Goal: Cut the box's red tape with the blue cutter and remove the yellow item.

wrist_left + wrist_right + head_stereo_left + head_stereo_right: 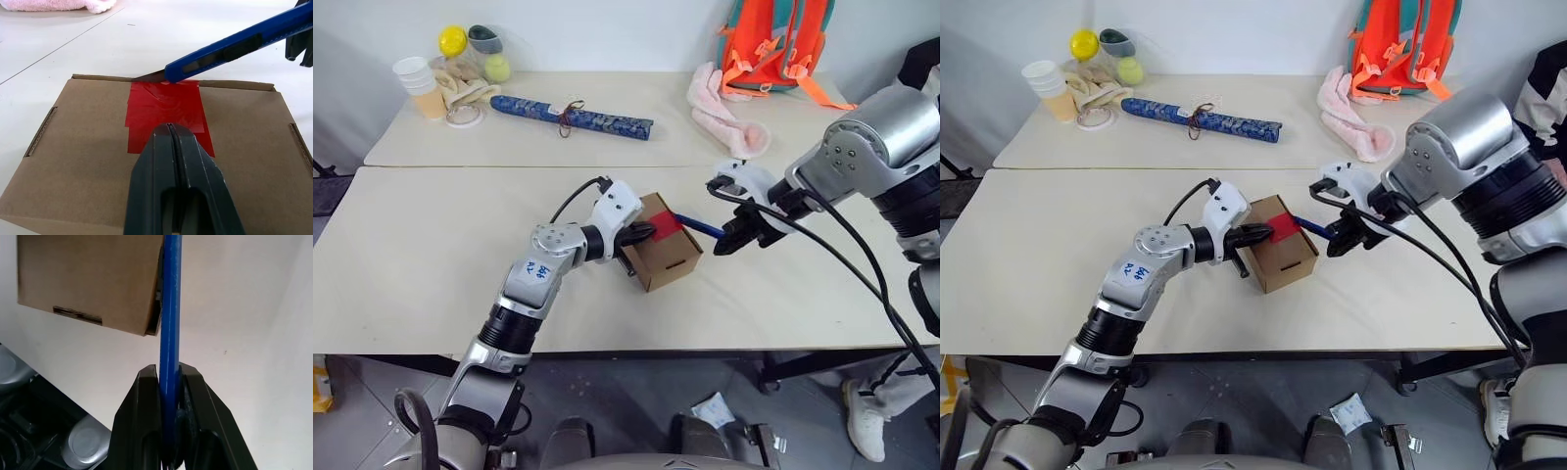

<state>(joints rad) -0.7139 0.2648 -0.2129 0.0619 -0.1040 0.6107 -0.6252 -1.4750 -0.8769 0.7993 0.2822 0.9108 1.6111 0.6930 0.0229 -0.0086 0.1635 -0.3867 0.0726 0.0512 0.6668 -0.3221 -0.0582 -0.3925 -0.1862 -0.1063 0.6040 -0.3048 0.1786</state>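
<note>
My left claw (pixel 168 128), closed and empty, presses the red tape (pixel 164 105) on the box (pixel 658 242) mid-tabletop (pixel 431 255). The left wrist view alone shows me the blade tip at the tape's edge. My right claw (pixel 168 374) grips the blue cutter (pixel 170 308); box contents hidden.

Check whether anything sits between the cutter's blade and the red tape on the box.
Nothing visible does. The blue cutter, held by the right gripper, has its blade tip at the red tape's far edge. The shut left gripper rests on the tape's near part, away from the blade.

Silver arms, black fingers (pixel 183 186), cables
</note>
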